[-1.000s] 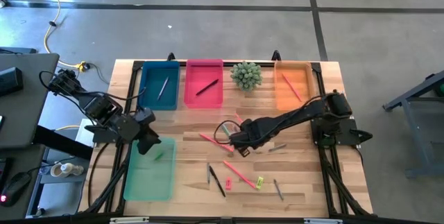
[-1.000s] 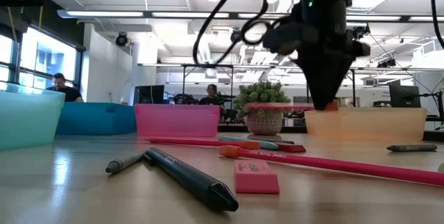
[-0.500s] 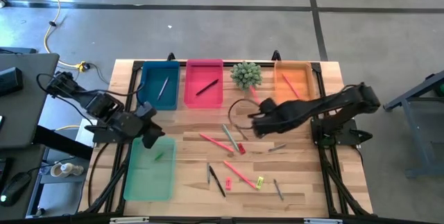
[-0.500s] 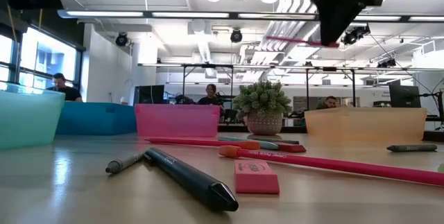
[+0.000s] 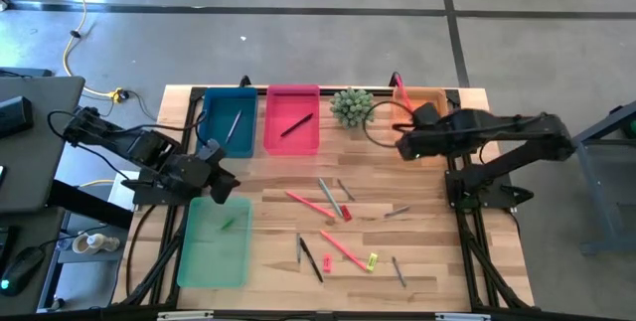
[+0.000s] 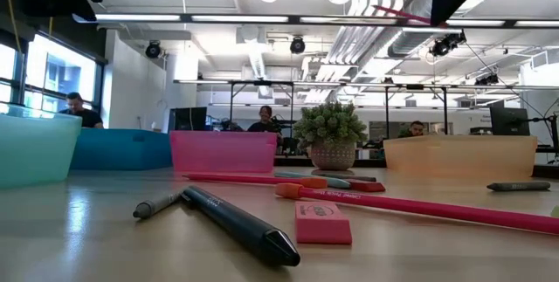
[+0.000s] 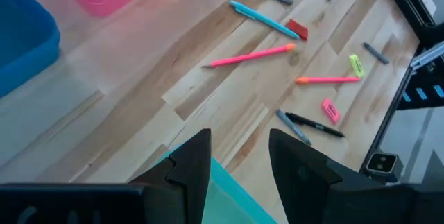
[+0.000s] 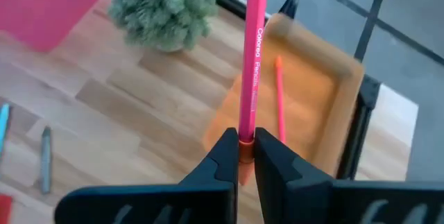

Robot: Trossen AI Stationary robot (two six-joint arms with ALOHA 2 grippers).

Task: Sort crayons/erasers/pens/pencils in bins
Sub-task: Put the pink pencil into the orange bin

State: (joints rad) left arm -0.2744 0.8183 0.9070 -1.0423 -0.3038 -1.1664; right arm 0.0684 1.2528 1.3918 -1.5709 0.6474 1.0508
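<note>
My right gripper (image 5: 412,110) is shut on a long pink pencil (image 8: 253,57), high over the near part of the orange bin (image 5: 433,99), in which another pink pencil (image 8: 280,102) lies. The low view shows the held pencil (image 6: 397,13) far above the table. My left gripper (image 5: 221,184) is open and empty over the far edge of the pale-green bin (image 5: 214,246), which holds a short green stick (image 5: 228,224). The teal-blue bin (image 5: 229,120) and the pink bin (image 5: 292,120) each hold a stick. A red eraser (image 5: 346,214), a pink eraser (image 5: 326,261) and a yellow eraser (image 5: 373,259) lie on the table. My right gripper pinches the pink pencil between its two fingers at the orange band near one end (image 8: 245,135). The fingers slant down toward the table's far edge. The pencil is lifted clear and runs on from the fingers toward the far edge, over the orange bin.
A small potted plant (image 5: 352,107) stands between the pink and orange bins. Several pens, pencils and crayons lie on the table's middle and near right, among them a pink pencil (image 5: 343,249) and a black pen (image 5: 311,259). People sit in the room behind the table.
My right gripper has lifted the pink pencil off the middle of the table and carried it up and toward the far right, over the orange bin. It has stayed shut on it. My left gripper has drawn a little toward the far edge.
</note>
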